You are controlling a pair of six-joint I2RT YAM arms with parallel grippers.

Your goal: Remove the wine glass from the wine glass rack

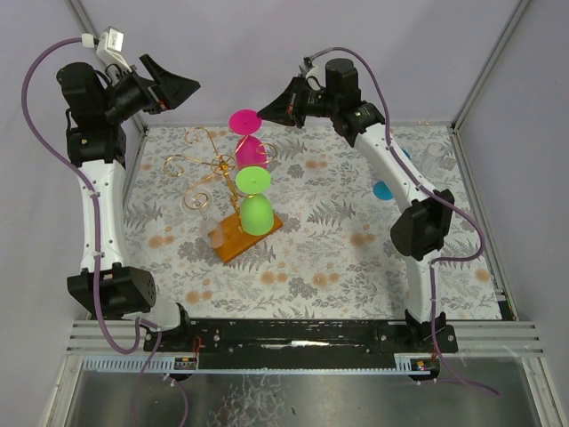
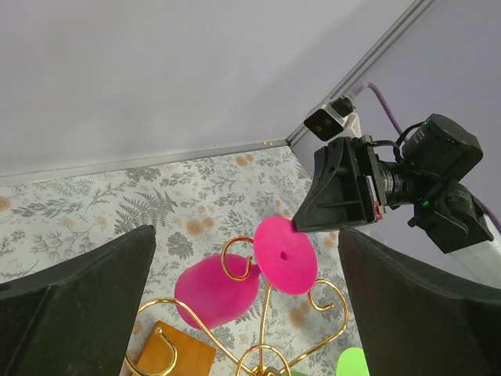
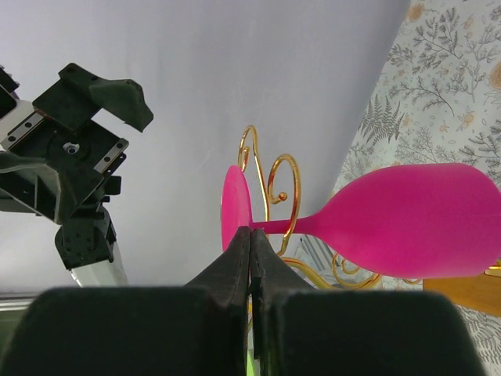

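The gold wire wine glass rack (image 1: pixel 212 165) stands on its orange-brown wooden base (image 1: pixel 233 245) mid-table. A pink wine glass (image 1: pixel 251 149) hangs upside down on a far arm, foot (image 1: pixel 242 119) uppermost. My right gripper (image 1: pixel 265 113) is shut, its tips pinched at the rim of that foot (image 3: pixel 235 205); the right wrist view shows the tips (image 3: pixel 251 235) in line with the foot, stem and bowl (image 3: pixel 415 219) to the right. My left gripper (image 1: pixel 180 86) hangs open and empty above the rack's left side. Its view looks down on the pink glass (image 2: pixel 215 291) and the rack (image 2: pixel 270 356).
A green wine glass (image 1: pixel 256 213) hangs upside down on the rack's near side, and a clear glass (image 1: pixel 212 231) hangs at its left. Blue objects (image 1: pixel 383 189) lie on the floral cloth (image 1: pixel 338 258) beside the right arm. Grey walls close the back and sides.
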